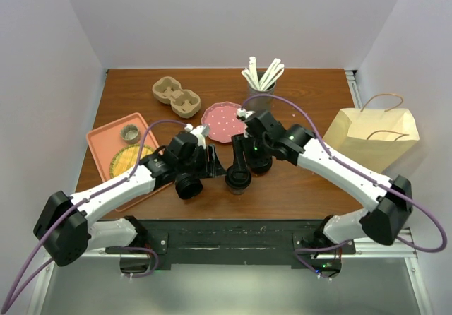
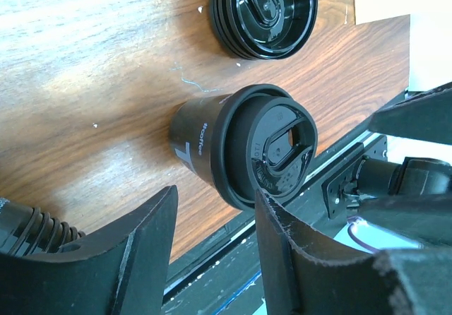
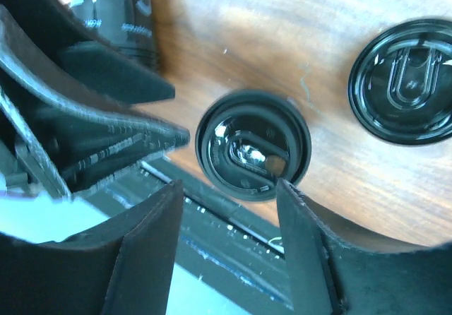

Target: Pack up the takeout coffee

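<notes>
Top external view: both arms met over the middle of the table [image 1: 311,188], where the black coffee cup [image 1: 238,179] stood upright near the front edge.
Coffee cup: it carried a black lid [image 2: 279,149] and sat on the bare wood, outside both carrier and bag.
Left gripper [image 2: 215,205]: its fingers stood apart with nothing between them. It was aimed at the cup's side from low over the table, and the cup was just ahead of the fingertips. One finger [image 2: 296,244] overlapped the cup's lower edge in the left wrist view, so contact could not be told.
Right gripper [image 3: 229,188]: its jaws were spread and held nothing. It hung above the cup and looked down onto the lid, which showed in the gap between the tips. One finger [image 3: 304,237] lay close to the lid's rim, and it was unclear whether they touched.
Spare lids [image 2: 265,11]: a short black stack lay flat on the table just beside the cup.
Paper bag [image 1: 374,135]: it stood at the right side of the table, well apart from the cup.
Cup carrier [image 1: 176,96]: it sat at the back of the table, left of centre, well apart from the cup.
</notes>
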You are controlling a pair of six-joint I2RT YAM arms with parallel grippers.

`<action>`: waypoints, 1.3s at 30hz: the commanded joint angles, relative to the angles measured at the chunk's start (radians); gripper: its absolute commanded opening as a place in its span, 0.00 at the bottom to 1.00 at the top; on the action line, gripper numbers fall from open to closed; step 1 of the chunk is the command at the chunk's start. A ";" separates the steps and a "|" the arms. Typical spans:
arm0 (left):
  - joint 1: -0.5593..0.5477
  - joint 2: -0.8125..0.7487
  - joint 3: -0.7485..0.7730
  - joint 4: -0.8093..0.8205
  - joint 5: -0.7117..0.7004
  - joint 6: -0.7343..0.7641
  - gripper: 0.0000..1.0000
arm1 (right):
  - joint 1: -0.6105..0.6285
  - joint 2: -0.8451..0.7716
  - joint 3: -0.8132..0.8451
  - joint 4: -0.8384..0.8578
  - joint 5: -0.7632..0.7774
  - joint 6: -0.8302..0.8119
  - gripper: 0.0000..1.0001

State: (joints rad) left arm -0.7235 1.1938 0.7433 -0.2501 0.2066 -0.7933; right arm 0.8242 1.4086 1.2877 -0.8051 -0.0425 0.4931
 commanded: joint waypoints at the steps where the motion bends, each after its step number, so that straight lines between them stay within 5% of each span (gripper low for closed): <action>1: -0.005 0.007 -0.013 0.058 0.017 0.008 0.53 | -0.106 -0.080 -0.115 0.102 -0.175 -0.013 0.61; 6: -0.005 0.029 -0.022 0.074 0.025 0.003 0.53 | -0.214 -0.080 -0.160 0.143 -0.342 -0.037 0.62; 39: -0.005 0.089 -0.032 0.095 0.036 0.008 0.52 | -0.277 0.070 -0.310 0.306 -0.527 -0.053 0.64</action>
State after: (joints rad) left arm -0.7235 1.2785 0.7212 -0.1864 0.2333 -0.7933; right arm 0.5541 1.4712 0.9882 -0.5568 -0.5243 0.4416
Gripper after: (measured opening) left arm 0.524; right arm 0.640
